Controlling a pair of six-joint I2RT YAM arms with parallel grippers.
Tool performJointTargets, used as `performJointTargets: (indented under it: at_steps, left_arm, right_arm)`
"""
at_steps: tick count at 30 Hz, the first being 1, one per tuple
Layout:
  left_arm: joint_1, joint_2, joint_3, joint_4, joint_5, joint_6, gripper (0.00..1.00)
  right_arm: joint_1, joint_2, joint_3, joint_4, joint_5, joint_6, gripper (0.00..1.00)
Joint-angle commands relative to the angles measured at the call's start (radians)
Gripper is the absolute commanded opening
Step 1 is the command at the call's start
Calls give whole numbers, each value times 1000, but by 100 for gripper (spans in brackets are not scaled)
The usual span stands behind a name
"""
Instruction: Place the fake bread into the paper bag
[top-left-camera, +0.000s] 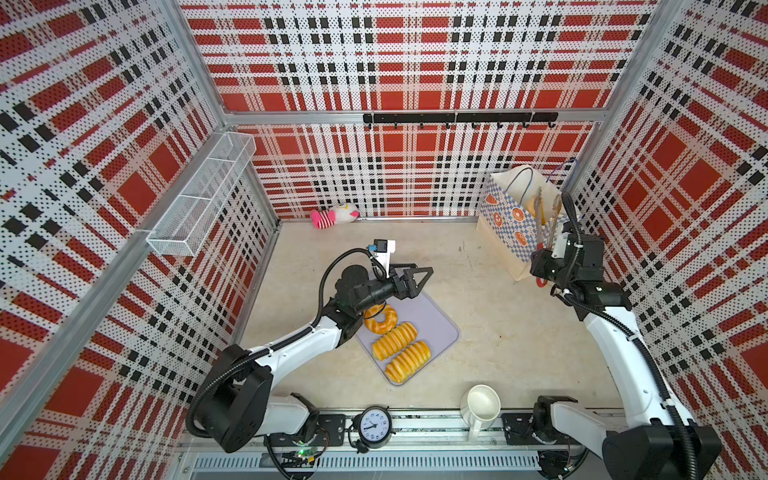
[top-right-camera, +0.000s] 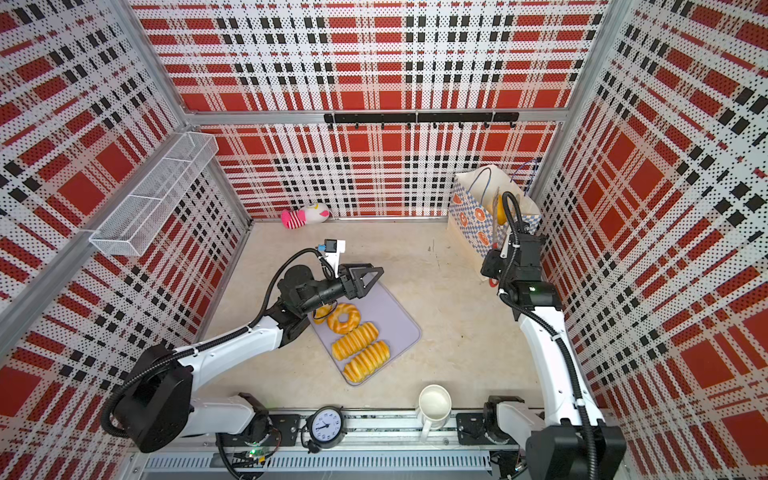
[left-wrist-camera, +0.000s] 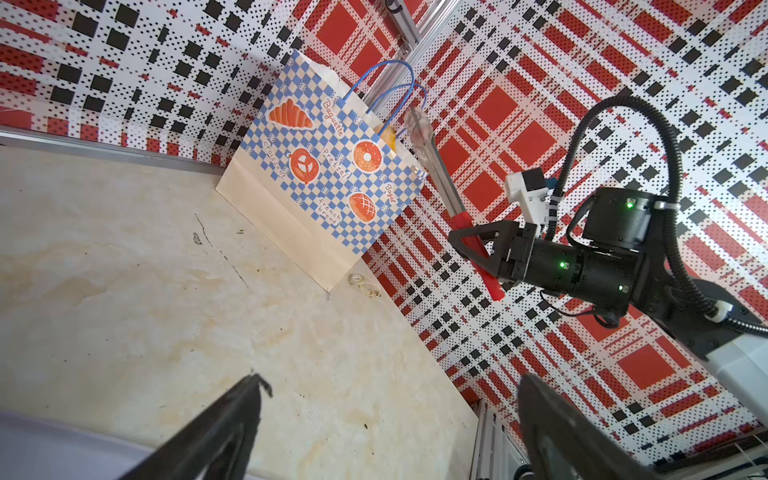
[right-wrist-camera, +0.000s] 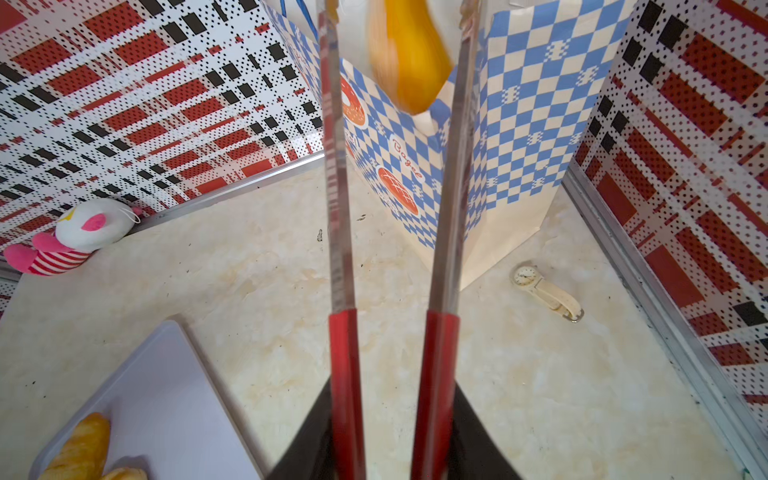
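A: Top views first. Where is the fake bread (top-left-camera: 407, 360)?
B: A doughnut (top-left-camera: 380, 319) and two ridged loaves (top-left-camera: 394, 340) lie on the grey tray (top-left-camera: 440, 328) on the tabletop (top-left-camera: 519, 332). The left hand (top-left-camera: 422, 272) hovers over the tray's far end, spread wide.
A: Left wrist view?
B: The right hand (left-wrist-camera: 478, 255) clamps the red handles of the tongs (left-wrist-camera: 432, 153), which reach the mouth of the paper bag (left-wrist-camera: 316, 166).
A: Right wrist view?
B: A blurred yellow piece (right-wrist-camera: 409, 58) sits between the parted tong tips, at the bag's open top.
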Motion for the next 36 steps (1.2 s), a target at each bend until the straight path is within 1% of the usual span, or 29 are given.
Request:
performJointTargets:
  at_steps: [1, 7, 12, 14, 16, 18, 20, 21, 22, 23, 25, 27, 30, 32, 34, 35, 36]
  left_arm:
    - [13, -29, -28, 31, -1, -13, 98]
    - [20, -76, -56, 32, -9, -18, 98]
    - [47, -146, -104, 8, -36, -22, 98]
    - [67, -168, -126, -14, -45, -30, 98]
    - [81, -185, -139, -37, -45, -36, 98]
    - [89, -206, -145, -82, -64, -35, 98]
    - [91, -237, -142, -162, -109, -27, 98]
    - [93, -253, -138, -204, -135, -24, 98]
    - [94, -272, -131, -265, -165, -20, 98]
    - [98, -292, -122, -332, -197, -12, 98]
    - [107, -330, -105, -464, -254, 3, 98]
    - [129, -372, -99, -578, -288, 13, 98]
    - [194, -439, -118, -696, -289, 1, 98]
    - [255, -483, -133, -770, -266, -12, 98]
    - [316, -520, -143, -834, -235, -16, 98]
    - [331, -538, -148, -868, -220, -13, 98]
    - [379, -549, -149, -895, -211, -10, 98]
  right_arm:
    - [-6, -29, 4, 36, 24, -20, 35]
    - [-7, -62, 7, 24, 10, -15, 31]
    - [-7, -167, -2, -15, -39, 3, 30]
    - [-7, -230, -19, -25, -75, 9, 28]
    - [-6, -280, -39, -26, -146, 4, 27]
    - [-7, -315, -54, -28, -259, -16, 27]
    - [-2, -325, -57, -65, -400, -42, 26]
    - [4, -328, -60, -76, -436, -47, 26]
    - [23, -335, -73, -86, -465, -53, 25]
    - [47, -344, -84, -89, -468, -60, 24]
    - [119, -366, -109, -89, -437, -71, 24]
    - [189, -365, -127, -94, -414, -73, 24]
    - [308, -327, -143, -95, -392, -66, 23]
    - [403, -284, -140, -97, -344, -55, 24]
    - [479, -224, -120, -124, -330, -54, 24]
    - [518, -189, -104, -143, -313, -53, 24]
    - [556, -159, -90, -163, -292, -56, 24]
